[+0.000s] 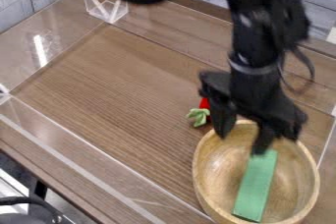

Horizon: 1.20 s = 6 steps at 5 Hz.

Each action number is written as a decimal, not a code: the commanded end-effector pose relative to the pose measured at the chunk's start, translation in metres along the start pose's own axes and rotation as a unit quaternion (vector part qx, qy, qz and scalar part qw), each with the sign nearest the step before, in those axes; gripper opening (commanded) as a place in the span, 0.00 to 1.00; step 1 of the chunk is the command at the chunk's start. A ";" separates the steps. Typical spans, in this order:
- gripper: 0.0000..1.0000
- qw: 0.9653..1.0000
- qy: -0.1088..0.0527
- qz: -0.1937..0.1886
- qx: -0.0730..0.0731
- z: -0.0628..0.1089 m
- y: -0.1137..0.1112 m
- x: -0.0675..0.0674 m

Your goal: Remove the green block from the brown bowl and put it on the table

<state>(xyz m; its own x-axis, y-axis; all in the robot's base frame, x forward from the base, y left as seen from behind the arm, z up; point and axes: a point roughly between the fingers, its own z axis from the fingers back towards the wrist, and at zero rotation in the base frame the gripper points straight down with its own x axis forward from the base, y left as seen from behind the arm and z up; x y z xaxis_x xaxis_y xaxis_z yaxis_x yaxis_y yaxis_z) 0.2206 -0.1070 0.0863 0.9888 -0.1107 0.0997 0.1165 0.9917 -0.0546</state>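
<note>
- Your jaws (246, 138) looked wide and held nothing; the green block (256, 184) lay in the brown bowl (201, 176);
- you needed to straddle the block's narrow width, lower squarely, then close;

The bench (105, 95) has a flat, brown wood-grain top, bordered by low, clear acrylic walls (82, 147). The brown bowl (210, 196), a wide, round, light tan wooden vessel, rests directly on the bench in the lower right part of the view. The strawberry toy (198, 116), red with green leaves, lies on the bench surface just beside the upper left side of the bowl; it is partly hidden from view. A clear, angular object (108, 8) stands at the far left corner of the bench; its exact type cannot be determined.
</note>
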 end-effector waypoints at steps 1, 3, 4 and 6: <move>0.00 0.999 -0.027 0.030 0.003 0.012 -0.005 0.015; 0.00 0.997 -0.036 0.060 0.012 0.014 0.002 0.028; 0.00 0.997 -0.046 0.055 0.012 0.019 0.006 0.036; 1.00 0.996 -0.045 0.080 0.016 0.011 0.010 0.030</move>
<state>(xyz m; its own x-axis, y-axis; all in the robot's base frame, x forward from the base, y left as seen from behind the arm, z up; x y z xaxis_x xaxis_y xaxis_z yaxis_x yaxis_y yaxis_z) 0.2466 -0.1006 0.0922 0.9874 0.0486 0.1504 -0.0435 0.9984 -0.0374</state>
